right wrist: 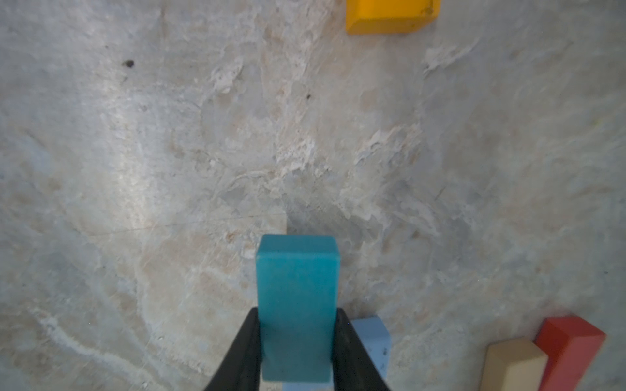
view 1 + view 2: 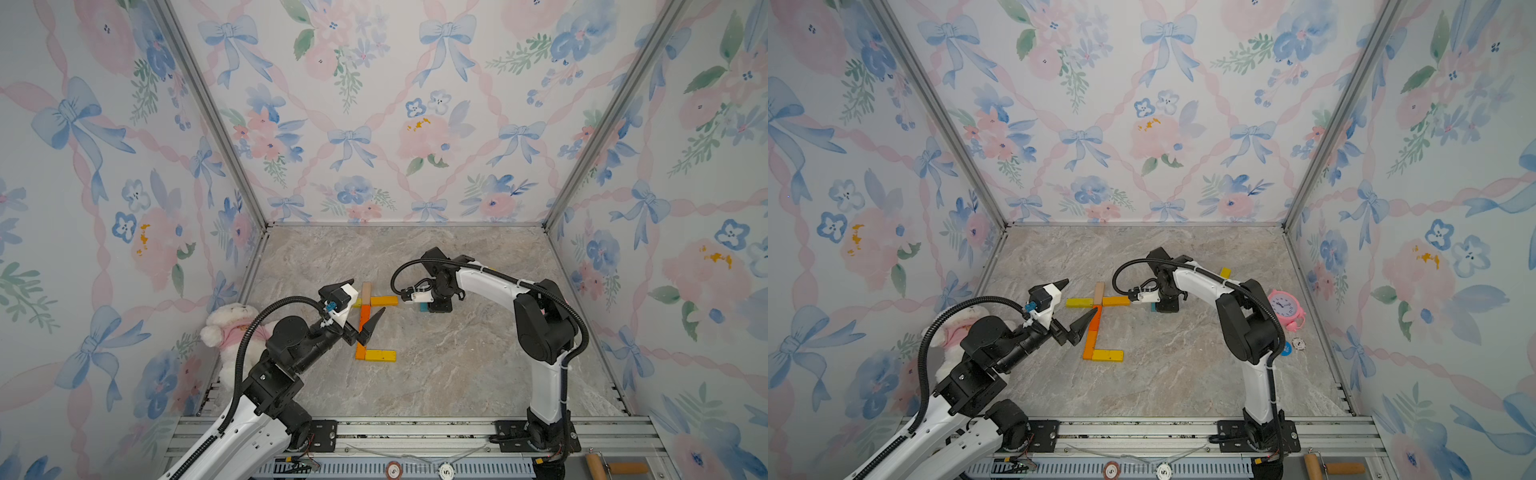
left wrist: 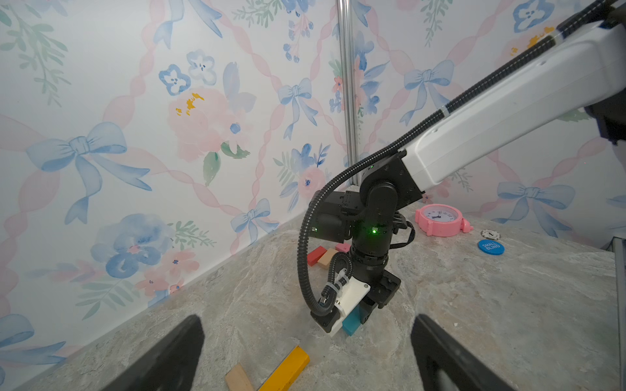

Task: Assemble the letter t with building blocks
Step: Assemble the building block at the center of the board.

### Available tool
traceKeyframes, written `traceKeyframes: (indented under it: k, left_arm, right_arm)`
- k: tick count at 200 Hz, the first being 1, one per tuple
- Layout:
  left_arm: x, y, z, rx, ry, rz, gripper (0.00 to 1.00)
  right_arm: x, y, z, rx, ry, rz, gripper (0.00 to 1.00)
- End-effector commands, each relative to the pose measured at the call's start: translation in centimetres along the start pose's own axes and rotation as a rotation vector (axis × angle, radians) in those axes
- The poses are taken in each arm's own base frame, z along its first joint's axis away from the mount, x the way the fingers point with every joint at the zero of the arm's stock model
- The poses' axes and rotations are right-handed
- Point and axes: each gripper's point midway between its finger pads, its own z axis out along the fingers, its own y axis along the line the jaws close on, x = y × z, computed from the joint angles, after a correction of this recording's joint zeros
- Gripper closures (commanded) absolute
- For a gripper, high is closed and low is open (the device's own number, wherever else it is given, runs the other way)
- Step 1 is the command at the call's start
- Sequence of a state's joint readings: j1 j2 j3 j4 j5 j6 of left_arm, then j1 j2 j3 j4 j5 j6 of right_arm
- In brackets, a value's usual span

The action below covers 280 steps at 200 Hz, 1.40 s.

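Note:
Several building blocks lie flat mid-table in both top views. A tan block (image 2: 366, 291) lies between a yellow block (image 2: 1079, 302) and a yellow-orange block (image 2: 384, 300). An orange block (image 2: 364, 316) runs toward the front, ending beside another yellow block (image 2: 380, 355). My left gripper (image 2: 369, 295) hovers open and empty over the crossing of these blocks, its fingers (image 3: 183, 342) wide apart. My right gripper (image 1: 297, 313) points down at the table, shut on a teal block (image 1: 297, 287). That teal block (image 3: 352, 321) hangs just right of the yellow-orange block (image 3: 288, 367).
Loose blocks lie behind the right arm: red (image 3: 316, 254), tan (image 3: 328, 258), light blue (image 1: 371, 335) and yellow (image 2: 1225, 272). A pink clock (image 2: 1283, 307) and two chips (image 2: 1285, 349) sit at the right wall. A plush toy (image 2: 232, 328) lies at the left wall.

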<state>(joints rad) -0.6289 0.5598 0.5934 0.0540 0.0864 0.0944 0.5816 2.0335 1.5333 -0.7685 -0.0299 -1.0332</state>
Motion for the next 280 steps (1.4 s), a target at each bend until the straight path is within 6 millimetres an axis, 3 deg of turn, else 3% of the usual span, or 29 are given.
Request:
traceKeyframes:
  k: [1, 187, 280]
  left_arm:
    - [0.0, -0.2, 0.0, 0.011, -0.008, 0.015, 0.02]
    - [0.3, -0.3, 0.4, 0.022, 0.005, 0.018, 0.02]
    - [0.4, -0.2, 0.6, 0.025, 0.012, 0.015, 0.02]
  right_arm:
    - [0.3, -0.6, 0.3, -0.008, 0.014, 0.002, 0.92]
    - [1.3, -0.1, 1.9, -0.042, 0.058, 0.019, 0.83]
    - [1.3, -0.4, 2.1, -0.032, 0.062, 0.033, 0.66]
